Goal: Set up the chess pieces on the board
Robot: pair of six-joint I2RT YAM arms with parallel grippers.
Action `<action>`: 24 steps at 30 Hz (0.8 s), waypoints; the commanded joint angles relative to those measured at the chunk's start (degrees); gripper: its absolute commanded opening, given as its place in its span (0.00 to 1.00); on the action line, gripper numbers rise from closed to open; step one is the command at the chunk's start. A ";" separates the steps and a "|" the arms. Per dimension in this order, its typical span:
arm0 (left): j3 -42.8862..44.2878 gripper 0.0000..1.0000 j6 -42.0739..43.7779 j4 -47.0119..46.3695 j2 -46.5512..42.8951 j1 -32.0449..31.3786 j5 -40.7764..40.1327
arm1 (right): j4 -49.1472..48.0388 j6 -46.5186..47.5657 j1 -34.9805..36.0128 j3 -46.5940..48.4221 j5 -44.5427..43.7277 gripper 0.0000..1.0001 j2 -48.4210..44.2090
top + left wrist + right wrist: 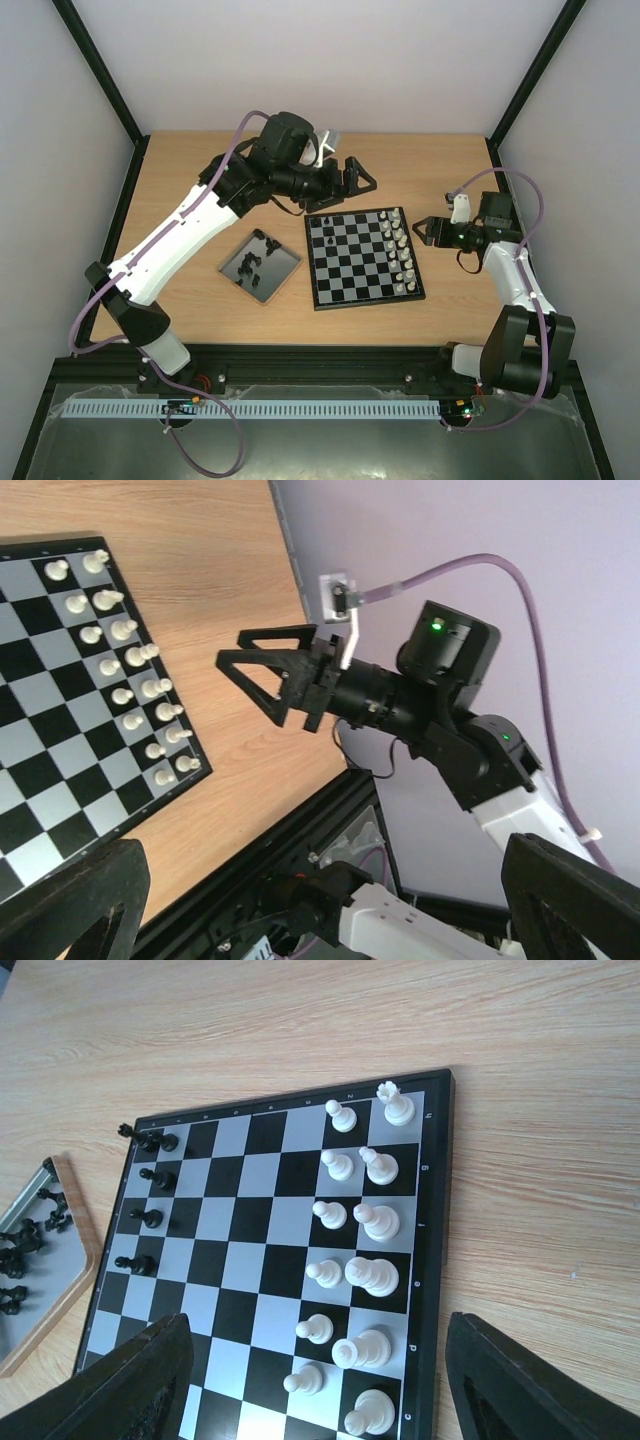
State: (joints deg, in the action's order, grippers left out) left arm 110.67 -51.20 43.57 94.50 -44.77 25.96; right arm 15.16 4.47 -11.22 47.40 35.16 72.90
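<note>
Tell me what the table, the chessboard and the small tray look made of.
Table: matte pale wood or laminate, grain lines show. Board: smooth, probably plastic, with a slight sheen. Tray: light wooden-looking rim, smooth grey floor.

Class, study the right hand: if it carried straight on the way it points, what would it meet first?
The right hand would probably meet the white chess pieces lined along the nearest edge of the chessboard first, though depth is unclear.
</note>
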 commanded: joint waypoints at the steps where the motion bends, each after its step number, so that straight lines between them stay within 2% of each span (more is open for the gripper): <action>1: -2.98 0.99 2.79 0.30 -2.35 1.19 -2.30 | 0.75 -0.43 0.24 0.81 0.25 0.71 -1.38; 3: -5.24 0.99 6.67 -1.09 -2.67 2.01 -0.16 | 0.91 -0.33 0.24 0.87 0.25 0.71 -1.36; 6: -12.10 0.99 15.19 -2.44 -4.35 3.40 -5.00 | 0.97 -0.02 0.24 1.00 0.25 0.71 -1.65; 7: -15.35 0.99 18.13 -3.09 -5.38 3.83 -8.36 | 1.01 0.13 0.24 1.06 0.15 0.71 -1.82; 11: -29.19 0.99 25.46 -5.56 -9.14 3.95 -32.79 | 1.46 0.91 0.59 1.27 0.93 0.70 -2.77; 13: -34.58 0.99 25.82 -6.98 -9.43 4.93 -38.25 | 1.53 1.14 1.34 1.34 0.90 0.70 -3.25; 16: -43.37 0.99 28.68 -13.80 -10.71 6.48 -37.65 | 1.43 1.24 3.68 1.29 0.88 0.70 -3.64; 18: -48.42 0.99 30.26 -19.19 -12.46 7.12 -40.31 | 1.34 1.16 6.12 1.22 1.30 0.70 -3.53; 20: -50.73 0.99 29.85 -22.14 -13.43 9.45 -40.64 | 1.12 1.17 8.37 1.08 1.20 0.70 -3.12; 22: -51.86 0.99 28.05 -24.15 -14.23 11.58 -45.39 | 1.24 1.31 10.01 1.06 1.03 0.70 -2.59; 24: -49.36 0.99 21.10 -18.66 -12.50 14.03 -52.95 | 1.44 1.43 10.74 1.08 1.27 0.70 -2.26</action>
State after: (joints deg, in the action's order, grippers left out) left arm 58.76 -24.18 27.16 83.61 -34.41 -13.69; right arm 15.16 4.99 -2.28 47.42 35.35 70.28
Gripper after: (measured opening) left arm 0.991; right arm 0.696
